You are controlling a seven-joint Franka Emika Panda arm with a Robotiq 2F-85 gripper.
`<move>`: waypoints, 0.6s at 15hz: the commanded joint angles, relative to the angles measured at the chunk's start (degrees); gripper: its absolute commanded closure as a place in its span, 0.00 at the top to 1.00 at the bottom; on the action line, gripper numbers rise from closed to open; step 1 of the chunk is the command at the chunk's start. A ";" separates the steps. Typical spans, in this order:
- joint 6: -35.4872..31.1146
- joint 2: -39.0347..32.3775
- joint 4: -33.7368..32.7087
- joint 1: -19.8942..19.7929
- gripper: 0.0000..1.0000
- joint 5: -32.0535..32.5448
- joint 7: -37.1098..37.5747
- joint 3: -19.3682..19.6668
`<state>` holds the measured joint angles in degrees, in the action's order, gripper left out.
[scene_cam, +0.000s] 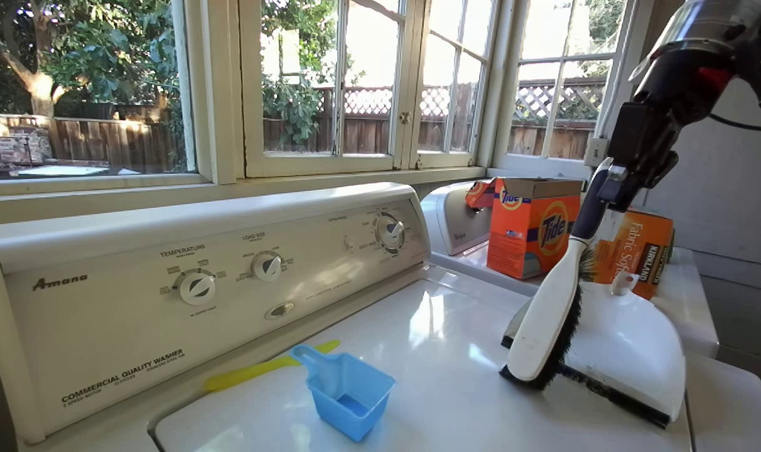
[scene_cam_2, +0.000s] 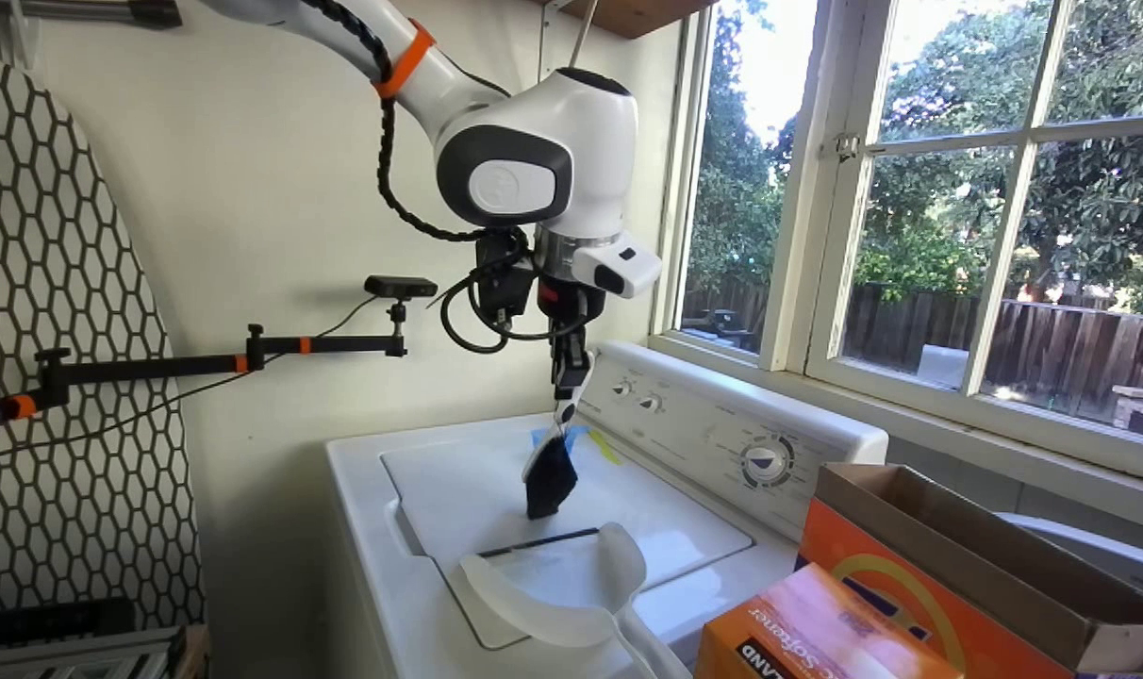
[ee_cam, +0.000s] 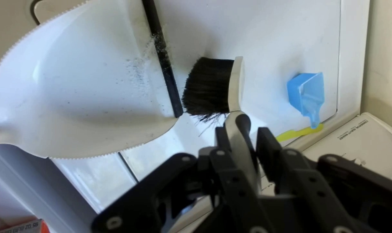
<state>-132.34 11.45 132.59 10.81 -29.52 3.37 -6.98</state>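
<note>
Wrist view: end effector (ee_cam: 243, 139) pinching a hand brush (ee_cam: 210, 85), itself just beside a dustpan (ee_cam: 86, 81); powder (ee_cam: 137, 71) by the dustpan's lip (ee_cam: 171, 87). Both exterior views: dustpan unheld; a hard brush stroke could shove it, spilling powder.

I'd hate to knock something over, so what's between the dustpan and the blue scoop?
The brush, held by the fingers; the wrist view shows it between the dustpan and the blue scoop.
</note>
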 commanded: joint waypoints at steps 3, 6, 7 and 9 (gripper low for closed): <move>2.36 3.74 2.55 -2.39 0.07 5.20 3.24 0.42; 3.68 4.88 2.71 -3.38 0.07 8.25 5.16 0.53; 4.16 5.12 2.64 -3.56 0.07 8.86 5.54 0.58; 4.81 5.26 2.33 -3.77 0.07 9.49 5.88 0.59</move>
<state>-129.77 14.69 133.91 7.54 -21.83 7.42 -6.35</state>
